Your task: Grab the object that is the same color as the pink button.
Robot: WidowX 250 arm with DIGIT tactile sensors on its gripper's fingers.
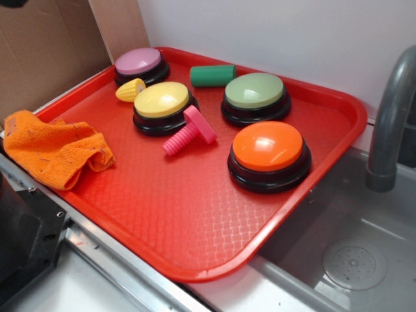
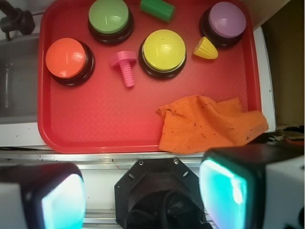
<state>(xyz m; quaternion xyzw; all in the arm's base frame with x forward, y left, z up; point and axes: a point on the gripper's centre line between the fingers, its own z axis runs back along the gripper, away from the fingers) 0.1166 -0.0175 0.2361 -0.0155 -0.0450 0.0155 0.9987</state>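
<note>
A small bright pink toy bolt (image 1: 190, 130) lies on its side near the middle of the red tray (image 1: 188, 214), between the yellow button and the orange button. It also shows in the wrist view (image 2: 125, 67). The mauve-pink button (image 1: 139, 64) sits at the tray's far left corner, and in the wrist view (image 2: 226, 21) at the top right. My gripper (image 2: 143, 198) hangs high above the robot base, off the tray's near edge. Its two fingers (image 2: 224, 188) stand wide apart with nothing between them. The gripper is out of the exterior view.
On the tray are a yellow button (image 1: 161, 104), a green button (image 1: 255, 95), an orange button (image 1: 268, 152), a green cylinder (image 1: 213, 75) and a yellow toy corn (image 1: 130, 90). An orange cloth (image 1: 55, 149) drapes the tray's left edge. A grey tap (image 1: 390, 117) and sink (image 1: 351, 253) are at right.
</note>
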